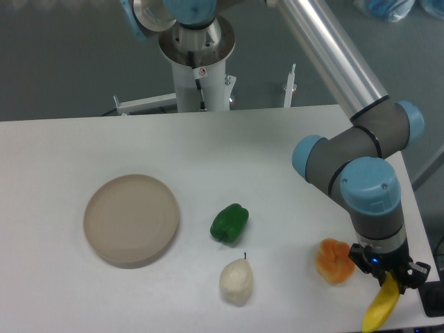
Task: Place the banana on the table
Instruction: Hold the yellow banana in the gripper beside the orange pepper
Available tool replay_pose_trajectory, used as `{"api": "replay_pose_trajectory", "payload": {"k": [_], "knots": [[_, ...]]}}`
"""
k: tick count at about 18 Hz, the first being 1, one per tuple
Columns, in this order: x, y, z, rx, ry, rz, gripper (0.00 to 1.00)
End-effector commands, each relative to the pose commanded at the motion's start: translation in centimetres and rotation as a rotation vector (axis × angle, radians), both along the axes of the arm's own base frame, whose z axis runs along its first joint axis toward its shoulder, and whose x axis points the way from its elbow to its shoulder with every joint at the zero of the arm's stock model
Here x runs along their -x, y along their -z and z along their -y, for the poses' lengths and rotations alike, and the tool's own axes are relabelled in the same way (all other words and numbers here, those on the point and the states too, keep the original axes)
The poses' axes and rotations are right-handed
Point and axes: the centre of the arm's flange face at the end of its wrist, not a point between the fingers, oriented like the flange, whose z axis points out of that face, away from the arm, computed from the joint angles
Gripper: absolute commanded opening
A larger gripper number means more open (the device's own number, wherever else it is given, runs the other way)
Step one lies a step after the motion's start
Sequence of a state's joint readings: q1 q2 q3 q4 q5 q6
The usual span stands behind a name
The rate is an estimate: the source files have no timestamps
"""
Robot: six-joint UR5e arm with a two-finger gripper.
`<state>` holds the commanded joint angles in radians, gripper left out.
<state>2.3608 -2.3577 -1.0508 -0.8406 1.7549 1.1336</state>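
Observation:
The bright-yellow banana [381, 308] hangs in my gripper [388, 279] at the front right of the white table [208, 146], close to its right front corner. The gripper is shut on the banana's upper end, and the banana points down and to the left. Its lower tip is at or just above the tabletop; I cannot tell if it touches. The fingers are mostly hidden behind the black gripper body.
An orange pepper [334, 261] lies just left of the gripper. A whitish pear [236, 282] and a green pepper [229, 223] sit at the front middle. A round beige plate [131, 220] is at the left. The table's right edge is close by.

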Motion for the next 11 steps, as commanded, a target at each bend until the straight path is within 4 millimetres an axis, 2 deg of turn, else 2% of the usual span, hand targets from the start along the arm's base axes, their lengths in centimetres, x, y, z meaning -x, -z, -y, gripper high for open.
{"api": "replay_pose_trajectory", "payload": {"k": [11], "knots": [[-0.83,-0.09,0.03,0.007,0.001,0.002,0.33]]}}
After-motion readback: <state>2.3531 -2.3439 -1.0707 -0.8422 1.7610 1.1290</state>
